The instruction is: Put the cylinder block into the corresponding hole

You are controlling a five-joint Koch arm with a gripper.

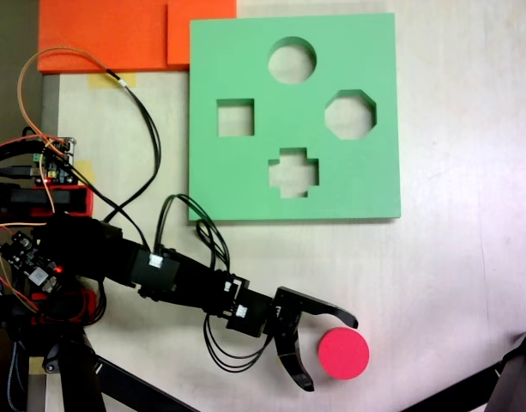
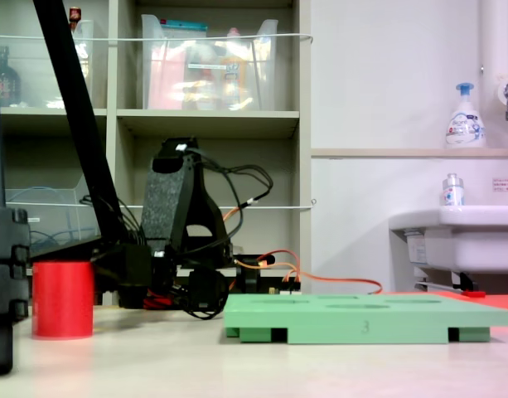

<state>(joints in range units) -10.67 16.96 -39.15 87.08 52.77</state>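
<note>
Open claw beside the red cylinder block, near the counter's lower edge.

In a fixed view from above, the claw (image 1: 329, 354) is spread wide with nothing between its jaws; one tip lies just above the cylinder block (image 1: 344, 353), the other to its lower left, the block just off the mouth of the claw. The block stands upright on the counter (image 1: 451, 283), near the lower edge, well apart from the green foam board (image 1: 245, 172) toward the upper edge. The corresponding hole (image 1: 292, 60), the round cutout near the board's top edge, is unfilled. In a fixed view from the side, the block (image 2: 63, 298) stands left of the board (image 2: 365, 319).
</note>
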